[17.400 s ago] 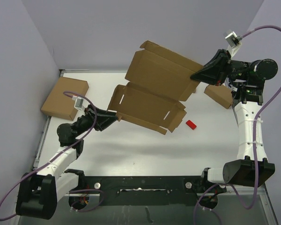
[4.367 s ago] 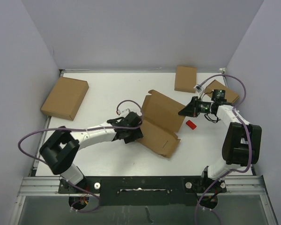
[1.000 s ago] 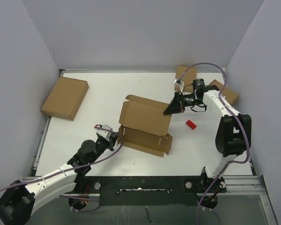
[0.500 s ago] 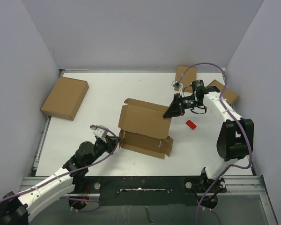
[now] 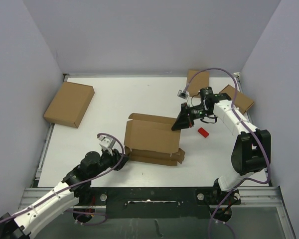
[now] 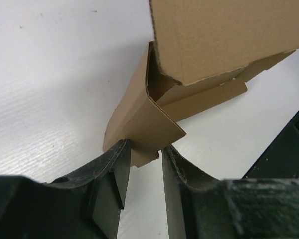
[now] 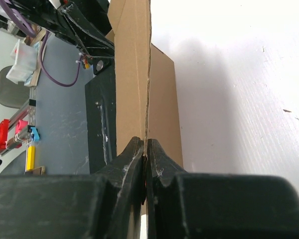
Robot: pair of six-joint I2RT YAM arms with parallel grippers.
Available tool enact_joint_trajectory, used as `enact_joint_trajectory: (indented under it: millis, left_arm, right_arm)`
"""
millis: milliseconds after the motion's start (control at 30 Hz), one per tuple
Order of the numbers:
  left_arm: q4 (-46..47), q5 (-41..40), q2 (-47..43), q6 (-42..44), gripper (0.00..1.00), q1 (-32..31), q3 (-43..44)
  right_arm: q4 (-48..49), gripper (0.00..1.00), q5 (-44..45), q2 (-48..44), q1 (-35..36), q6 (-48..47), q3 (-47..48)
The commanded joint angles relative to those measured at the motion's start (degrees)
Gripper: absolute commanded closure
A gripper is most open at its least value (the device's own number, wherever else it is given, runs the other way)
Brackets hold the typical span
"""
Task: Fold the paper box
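left hand (image 6: 144,149) loosened, paper box (image 5: 152,135) lid lowered

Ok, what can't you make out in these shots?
Top view: inside of the paper box, covered by its own lid.
Top view: small red item, too small to identify.
Left wrist view: most of the box, cut off at the top edge; whether the left gripper touches the flap.
Right wrist view: the pinched edge, hidden behind the right gripper.

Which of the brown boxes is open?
The paper box in the middle, lid lifted. The larger box at left and the small boxes back right lie shut.
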Motion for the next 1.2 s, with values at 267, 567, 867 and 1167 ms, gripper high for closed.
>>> enact_joint_trajectory:
  millis: [267,567,867,1167]
  left_arm:
    - [-20.9,-2.0,-13.6,-7.8,0.66,-0.3,11.0]
    - [-36.2,-13.3,-15.0,-6.1,0.54,-0.3,25.9]
    - [-22.6,-9.0,0.6,15.6,0.72,-0.2,21.8]
    - [-17.8,-9.5,7.7,20.1,0.77,1.2,21.8]
  right_arm:
    - [-0.6,1.00,3.6,-2.9,0.4,-3.3,0.3]
    - [-0.4,1.00,3.6,-2.9,0.4,-3.4,0.1]
    - [-0.2,1.00,3.4,-3.0,0.3,-3.4,0.1]
    - [-0.2,1.00,2.7,-3.4,0.3,-3.2,0.1]
